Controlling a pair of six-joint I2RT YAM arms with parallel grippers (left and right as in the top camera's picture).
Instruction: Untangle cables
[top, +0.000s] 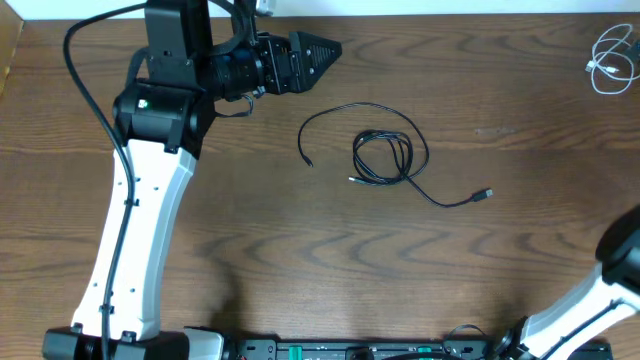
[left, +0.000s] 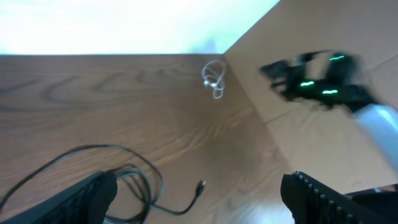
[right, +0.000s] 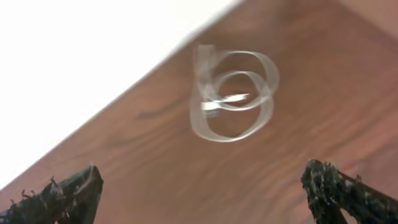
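Observation:
The black cable (top: 385, 155) lies loosely coiled in the middle of the table, with one plug end (top: 486, 193) trailing to the right. In the left wrist view the black cable (left: 124, 180) sits low between the fingers, its plug (left: 200, 185) pointing up. My left gripper (top: 318, 52) hovers up and to the left of that cable; in its own view the left gripper (left: 199, 211) is open and empty. The white cable (top: 612, 60) is coiled at the table's far right corner. My right gripper (right: 202, 199) is open above the table, with the blurred white cable (right: 233, 93) ahead of it and untouched.
The right arm (top: 615, 270) enters from the lower right and leaves the overhead view, its gripper unseen there. The same arm (left: 323, 81) shows blurred in the left wrist view. The table's far edge (right: 124, 87) runs close behind the white cable.

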